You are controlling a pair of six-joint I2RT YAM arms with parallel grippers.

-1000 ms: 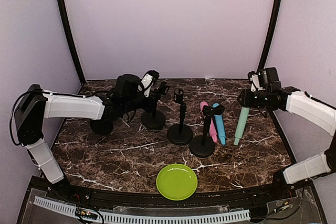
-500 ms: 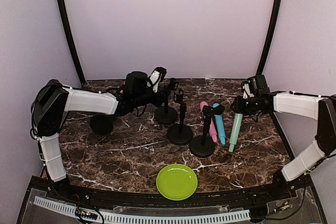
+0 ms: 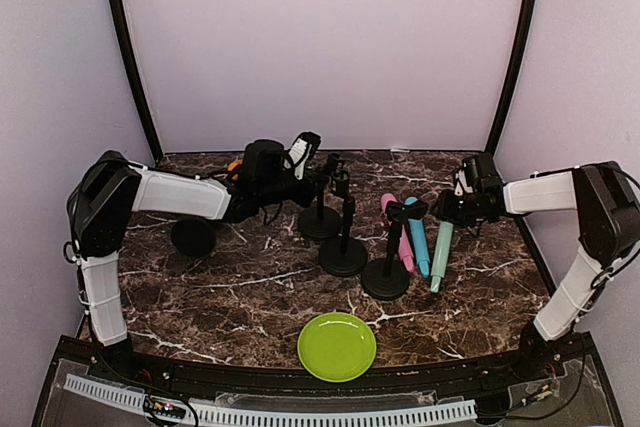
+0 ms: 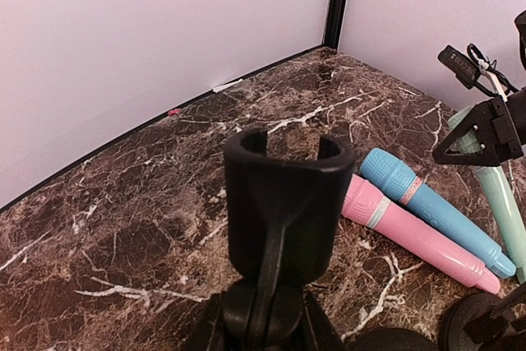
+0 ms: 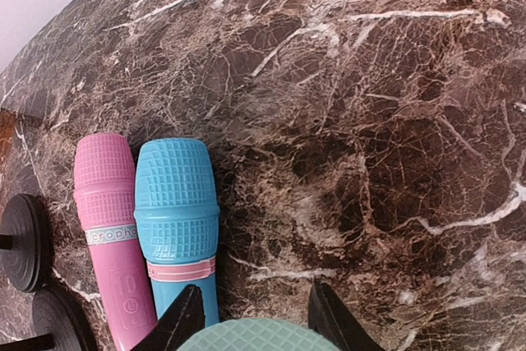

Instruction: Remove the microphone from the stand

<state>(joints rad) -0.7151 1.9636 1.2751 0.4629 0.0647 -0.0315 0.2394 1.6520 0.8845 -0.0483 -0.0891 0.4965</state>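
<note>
A mint green microphone (image 3: 440, 250) hangs tilted at the right, and my right gripper (image 3: 453, 209) is shut on its upper part. In the right wrist view its ribbed head (image 5: 246, 337) fills the gap between the fingers (image 5: 184, 320). My left gripper (image 3: 312, 169) is shut on the neck of a black stand (image 3: 319, 217) at the back; its clip (image 4: 283, 195) is empty. A pink microphone (image 3: 404, 239) and a blue microphone (image 3: 418, 237) lie side by side on the marble, just left of the mint one.
Two more black stands (image 3: 343, 253) (image 3: 386, 275) stand mid-table, both clips empty. A lone round base (image 3: 192, 237) sits at the left. A green plate (image 3: 337, 345) lies near the front edge. Purple walls close in the back and sides.
My left gripper has carried its stand rightwards, close to the middle stand. The right gripper has brought the mint microphone left and lower, next to the blue one.
</note>
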